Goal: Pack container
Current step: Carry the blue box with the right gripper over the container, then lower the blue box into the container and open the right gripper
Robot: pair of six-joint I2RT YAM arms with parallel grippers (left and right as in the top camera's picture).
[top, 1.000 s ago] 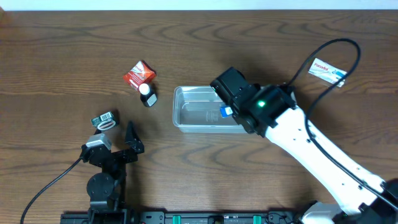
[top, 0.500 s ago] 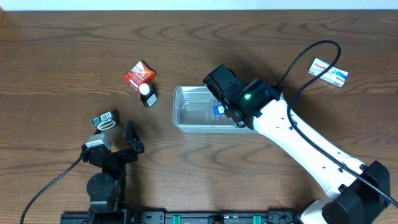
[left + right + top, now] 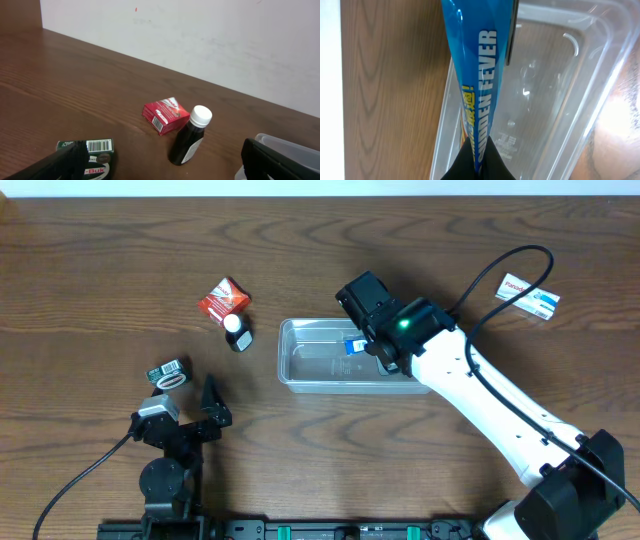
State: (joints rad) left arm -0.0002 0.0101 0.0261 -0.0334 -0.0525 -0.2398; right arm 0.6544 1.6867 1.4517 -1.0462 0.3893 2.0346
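Observation:
The clear plastic container (image 3: pixel 300 358) sits at the table's middle; it also shows in the right wrist view (image 3: pixel 570 85) and at the edge of the left wrist view (image 3: pixel 295 150). My right gripper (image 3: pixel 362 348) is shut on a flat blue packet (image 3: pixel 475 85) and holds it edge-on over the container's right part; the packet shows in the overhead view too (image 3: pixel 353 346). My left gripper (image 3: pixel 200 412) is open and empty near the front left, its fingers at the bottom of the left wrist view (image 3: pixel 165 167).
A red packet (image 3: pixel 222 299) and a dark bottle with a white cap (image 3: pixel 237 333) lie left of the container. A green box (image 3: pixel 168 373) lies by the left gripper. A white Panadol box (image 3: pixel 527 293) lies at the far right.
My right gripper has carried the blue packet left, then slightly back and right, staying over the container. The left arm has not moved.

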